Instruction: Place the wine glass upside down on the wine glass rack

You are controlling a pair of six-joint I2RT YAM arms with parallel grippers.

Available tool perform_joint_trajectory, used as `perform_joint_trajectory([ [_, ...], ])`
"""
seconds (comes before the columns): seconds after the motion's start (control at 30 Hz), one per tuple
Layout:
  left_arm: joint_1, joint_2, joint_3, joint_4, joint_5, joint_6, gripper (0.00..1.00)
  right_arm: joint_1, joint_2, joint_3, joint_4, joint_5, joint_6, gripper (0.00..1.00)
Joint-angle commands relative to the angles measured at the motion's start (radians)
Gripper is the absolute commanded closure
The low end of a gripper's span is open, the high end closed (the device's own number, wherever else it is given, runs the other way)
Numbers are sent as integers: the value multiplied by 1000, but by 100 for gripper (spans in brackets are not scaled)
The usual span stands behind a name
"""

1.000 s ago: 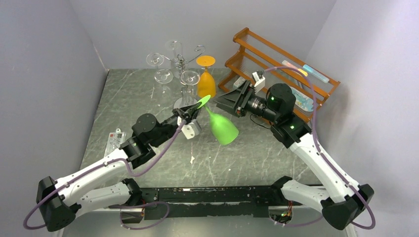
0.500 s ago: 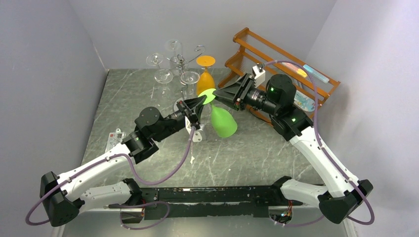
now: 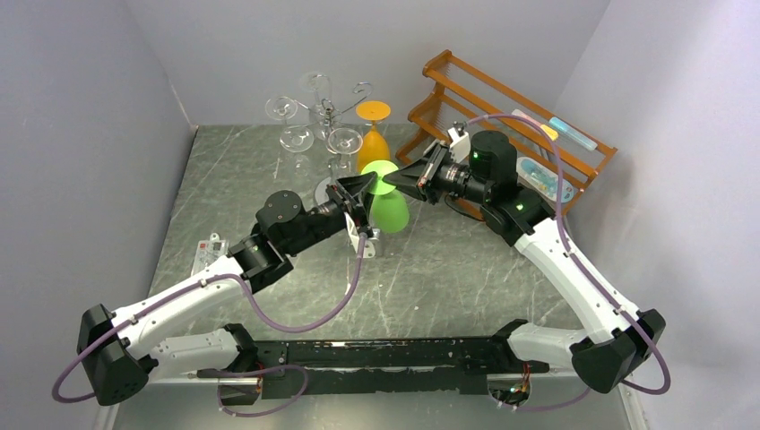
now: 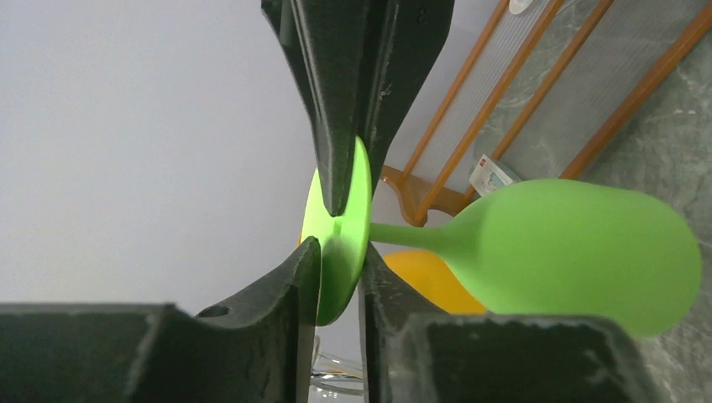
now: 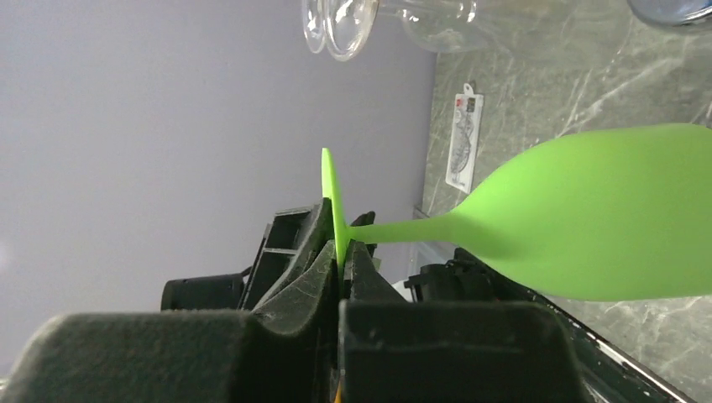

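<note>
Since the earlier frame the right gripper (image 5: 342,252) jaws have clamped onto the foot of the green wine glass (image 3: 389,210), which is mid-frame above the desk (image 3: 448,269), near the wine glass rack (image 3: 328,112). The left gripper (image 4: 340,269) jaws flank that foot, but we can't tell if they still pinch. We judge a handover is underway.

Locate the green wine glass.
Top view, mid-table: the green wine glass is between the left claw and the right claw, which pinches its foot, just before the orange glass.
</note>
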Motion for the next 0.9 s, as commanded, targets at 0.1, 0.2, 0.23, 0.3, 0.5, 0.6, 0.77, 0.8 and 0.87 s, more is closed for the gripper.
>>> perform_joint_trajectory([
  [0.1, -8, 5, 28, -1, 10, -100, 46, -4, -43, 50, -74, 113, -57, 100],
  [0.2, -8, -24, -19, 59, 16, -163, 38, -4, -78, 63, -113, 202, -79, 100],
  [0.23, -8, -37, -32, 82, 24, -181, 36, -5, -89, 71, -130, 230, -89, 100],
  [0.3, -9, -60, -33, 76, 56, -294, 34, -4, -107, 89, -157, 293, -113, 100],
  [0.5, -9, -81, 76, -141, 288, -662, 41, -5, -154, 125, -128, 438, -207, 100],
  [0.6, -9, -127, 43, -84, 217, -807, 42, -5, -148, 136, -40, 469, -273, 100],
  [0.77, -9, -199, 74, -174, -190, -1019, 40, -5, -54, 241, 65, 446, -380, 100],
  [0.8, -9, -207, 90, -216, -284, -1075, 41, -4, -34, 257, 89, 424, -399, 100],
  [0.87, -9, -207, 149, -381, -530, -1197, 44, -5, 5, 292, 132, 437, -435, 100],
])
